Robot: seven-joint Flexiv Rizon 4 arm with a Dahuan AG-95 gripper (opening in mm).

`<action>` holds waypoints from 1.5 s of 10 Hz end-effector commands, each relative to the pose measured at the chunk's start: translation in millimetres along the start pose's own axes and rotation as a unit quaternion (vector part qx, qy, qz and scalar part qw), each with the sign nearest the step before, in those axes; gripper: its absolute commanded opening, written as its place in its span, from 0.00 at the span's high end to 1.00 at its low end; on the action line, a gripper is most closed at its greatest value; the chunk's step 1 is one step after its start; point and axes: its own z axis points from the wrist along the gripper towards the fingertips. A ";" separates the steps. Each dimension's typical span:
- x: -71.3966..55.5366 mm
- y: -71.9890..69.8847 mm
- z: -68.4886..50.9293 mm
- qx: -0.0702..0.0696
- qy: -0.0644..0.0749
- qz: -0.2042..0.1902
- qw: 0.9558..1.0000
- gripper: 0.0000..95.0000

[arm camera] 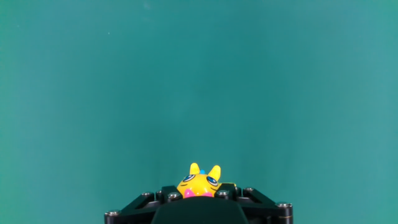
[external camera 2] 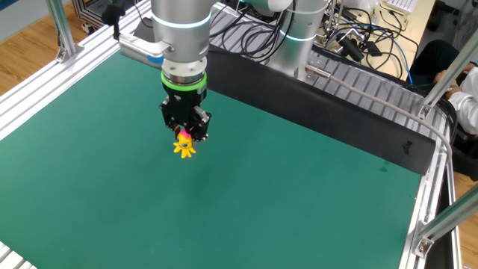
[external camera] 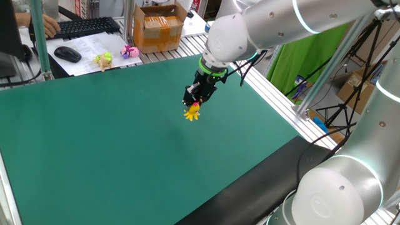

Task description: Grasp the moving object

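The tiny yellow octopus toy (external camera: 192,112) with a pink top hangs in my black gripper (external camera: 195,103), held clear above the green mat (external camera: 112,150). In the other fixed view the toy (external camera 2: 184,145) sticks out below the gripper (external camera 2: 184,133), legs splayed downward, pink part between the fingers. In the hand view the toy (arm camera: 199,182) shows its yellow face and two legs just past the gripper body (arm camera: 198,194); the fingers are shut on it.
A yellow-green toy figure (external camera: 104,60) and a mostly pink toy figure (external camera: 130,52) lie beyond the mat's far edge, near a mouse (external camera: 67,54), keyboard (external camera: 81,27) and cardboard box (external camera: 160,26). Aluminium rails (external camera: 281,103) border the mat.
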 end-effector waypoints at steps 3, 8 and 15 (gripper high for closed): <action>-0.5 14.5 -23.7 0.001 0.003 0.013 1.000 1.00; -0.9 29.8 -44.2 0.008 0.004 0.031 0.999 1.00; -2.4 33.6 -58.0 0.008 0.009 0.035 0.999 1.00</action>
